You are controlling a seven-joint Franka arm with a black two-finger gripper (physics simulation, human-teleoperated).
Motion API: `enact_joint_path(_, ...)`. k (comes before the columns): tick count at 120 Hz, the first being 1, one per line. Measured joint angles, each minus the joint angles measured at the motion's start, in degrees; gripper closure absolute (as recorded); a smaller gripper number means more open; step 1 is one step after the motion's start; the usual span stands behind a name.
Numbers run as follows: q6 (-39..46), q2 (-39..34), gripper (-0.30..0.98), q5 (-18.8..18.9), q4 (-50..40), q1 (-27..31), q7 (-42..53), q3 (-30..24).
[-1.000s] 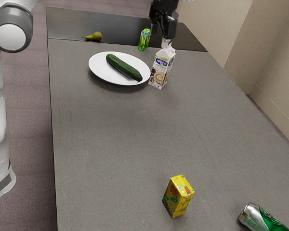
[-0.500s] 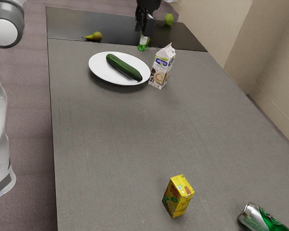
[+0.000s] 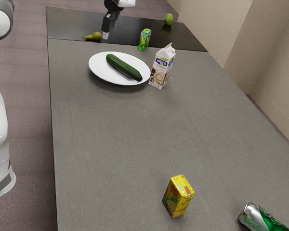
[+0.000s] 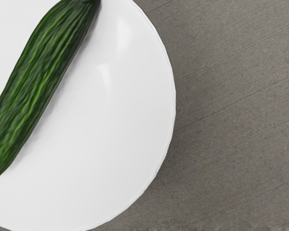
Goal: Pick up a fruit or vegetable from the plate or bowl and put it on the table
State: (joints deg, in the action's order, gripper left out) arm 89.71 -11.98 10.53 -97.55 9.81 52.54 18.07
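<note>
From here, I can't tell whether the tool (image 3: pixel 106 33) above the bench (image 3: pixel 111 139) is spread or pressed together; the cucumber (image 3: pixel 124 67) lies on the white plate (image 3: pixel 100 67).

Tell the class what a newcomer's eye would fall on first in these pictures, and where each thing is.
Probably the dark green cucumber lying across the bright white plate. Next, likely the yellow carton, upright on the table near the exterior view's lower edge.
</note>
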Motion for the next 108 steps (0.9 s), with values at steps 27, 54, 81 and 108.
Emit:
enact_joint_path(27, 7.4, 9.0, 0.0, 0.4, -0.7, 0.4, 17.0, 1.3)
enact_joint_path(54, 14.8, 15.1, 0.0, -1.6, -0.2, 0.4, 28.8, 1.3)
enact_joint_path(81, 18.1, 19.2, 0.0, -6.6, 0.0, 8.0, 37.0, 1.3)
enact_joint_path(108, 19.2, 24.1, 0.0, -9.6, 1.9, 8.0, 42.6, 1.2)
